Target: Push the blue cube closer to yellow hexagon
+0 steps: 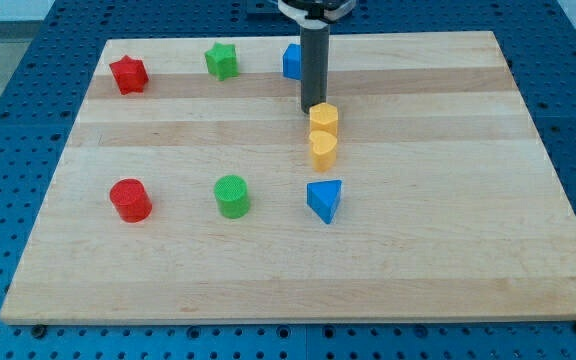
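Note:
The blue cube sits near the view's top edge of the wooden board, partly hidden behind my rod. The yellow hexagon lies below it and slightly to the right, touching a yellow heart-shaped block just under it. My tip rests on the board right beside the hexagon's upper left edge, below and to the right of the blue cube.
A red star and a green star lie along the top. A red cylinder, a green cylinder and a blue triangle form a lower row. The board lies on a blue perforated table.

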